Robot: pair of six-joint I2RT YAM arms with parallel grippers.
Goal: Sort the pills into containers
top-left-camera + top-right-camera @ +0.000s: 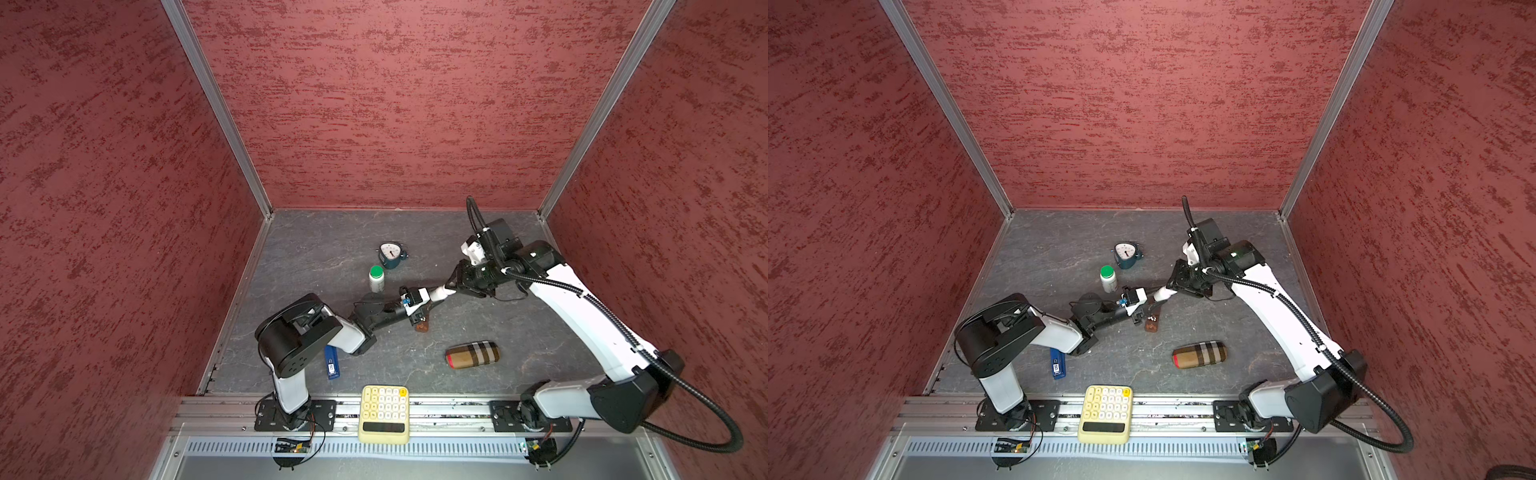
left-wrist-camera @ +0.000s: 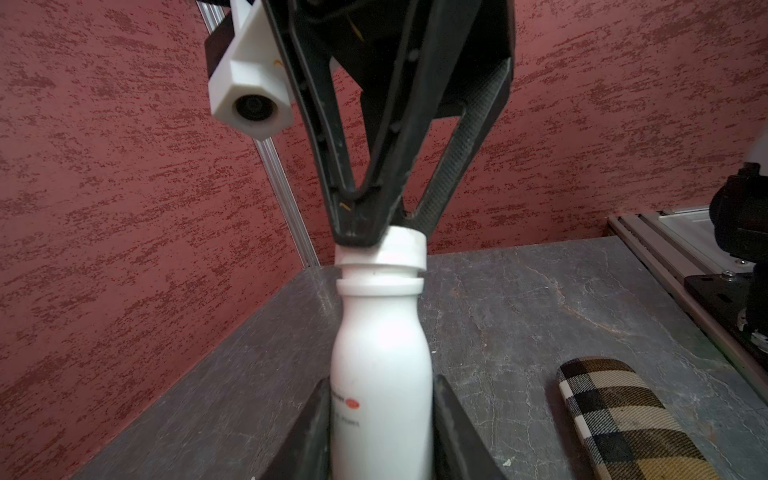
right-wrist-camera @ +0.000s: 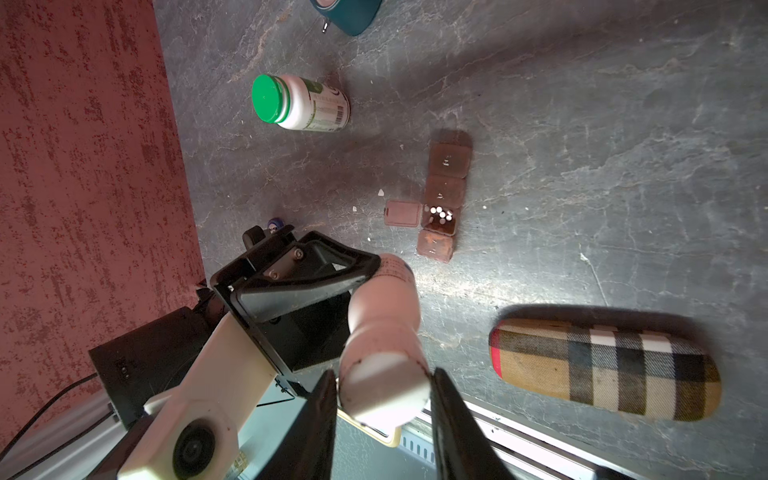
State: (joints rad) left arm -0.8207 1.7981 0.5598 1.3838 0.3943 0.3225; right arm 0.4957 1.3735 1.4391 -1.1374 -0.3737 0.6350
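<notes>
A white bottle (image 1: 440,293) hangs above the table's middle, and my left gripper (image 2: 382,380) is shut on its body (image 2: 380,374). My right gripper (image 3: 383,374) meets it from the right. Its fingers sit close on either side of the white cap (image 3: 382,386), but whether they press on it is unclear. The cap (image 2: 386,253) stands a little off the bottle's shoulder, with the neck showing. Below lies the brown strip of containers (image 3: 442,199). One lid (image 3: 402,213) is flipped open, with several white pills (image 3: 440,214) inside. The left arm partly hides the strip (image 1: 423,326).
A green-capped bottle (image 1: 376,279) and a small teal clock (image 1: 392,254) stand behind the arms. The tan plaid case (image 1: 473,354) lies at front right. A blue oblong thing (image 1: 331,362) lies near the left arm. A yellow calculator (image 1: 384,413) rests on the front rail.
</notes>
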